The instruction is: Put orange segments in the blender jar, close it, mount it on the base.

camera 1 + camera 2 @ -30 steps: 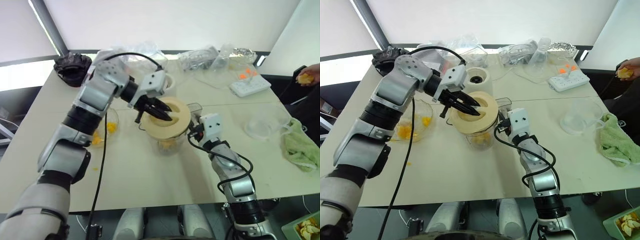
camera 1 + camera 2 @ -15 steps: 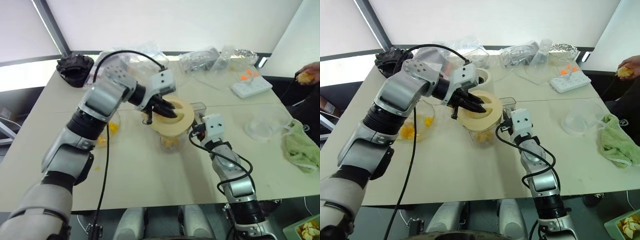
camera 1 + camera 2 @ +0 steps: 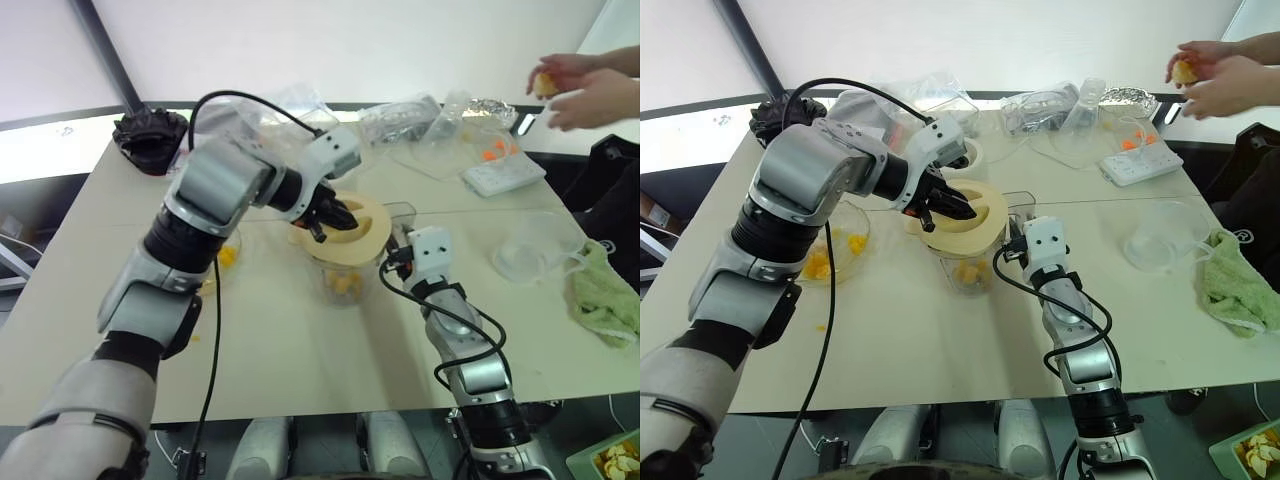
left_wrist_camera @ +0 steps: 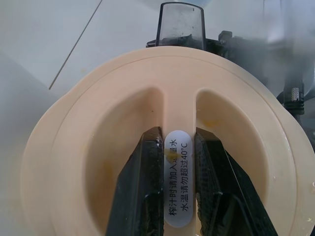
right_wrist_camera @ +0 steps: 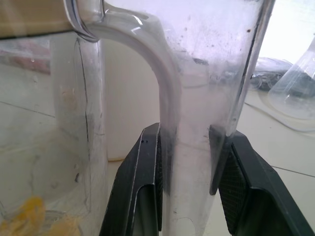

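Note:
The clear blender jar [image 3: 342, 275] stands mid-table with orange segments [image 3: 345, 288] at its bottom. A round cream lid [image 3: 365, 228] rests on its rim. My left gripper [image 4: 175, 135] reaches down from the left and is shut on the lid's centre ridge, one finger in each hollow. My right gripper [image 5: 189, 132] is shut on the jar's clear side handle [image 5: 172, 113], holding it from the right. More orange segments [image 3: 815, 262] lie in a shallow glass dish [image 3: 852, 222] to the left. The cream base [image 3: 972, 158] stands just behind the jar, partly hidden by my left wrist.
A person's hands [image 3: 575, 85] hold a piece of fruit at the back right. Below them are a white power strip [image 3: 502, 172], a clear plastic cup [image 3: 525, 255] and a green cloth [image 3: 605, 300]. Plastic bags [image 3: 410, 115] and a black object [image 3: 148, 135] line the far edge.
My left wrist has rolled with the lid's ridge in its grip, turning the lid on the jar. The person's hands have risen at the back right. My right gripper has stayed on the handle.

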